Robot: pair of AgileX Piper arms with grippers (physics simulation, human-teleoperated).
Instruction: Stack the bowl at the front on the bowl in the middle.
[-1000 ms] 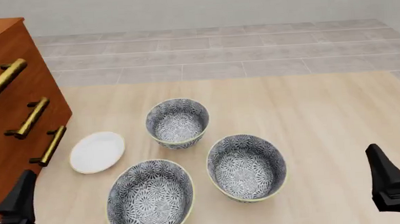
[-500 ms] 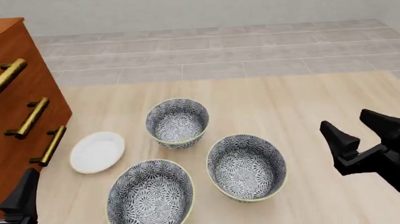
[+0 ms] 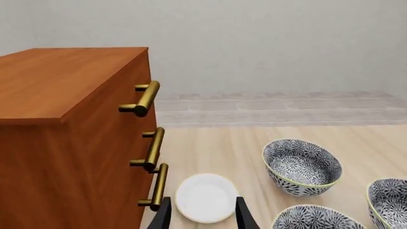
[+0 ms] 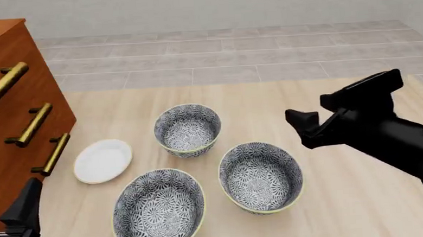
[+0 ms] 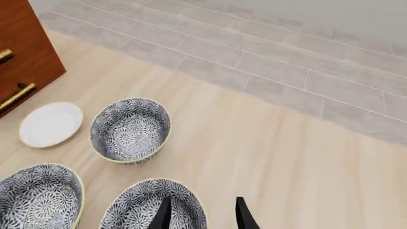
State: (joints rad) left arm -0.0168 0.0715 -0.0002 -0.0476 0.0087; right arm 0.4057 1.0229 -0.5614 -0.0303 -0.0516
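While raised, right arm (image 4: 386, 131) outstretched

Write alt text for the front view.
The right gripper, jaws open, hangs above the table beside three blue-and-white floral bowls: the bowl at the front, the bowl in the middle, another behind. A white plate lies by a wooden cabinet.

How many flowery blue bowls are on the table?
3. The bowl at the front sits nearest the arms, left of centre. The bowl in the middle is to its right. The far bowl is behind them, beside the white plate. None look hidden.
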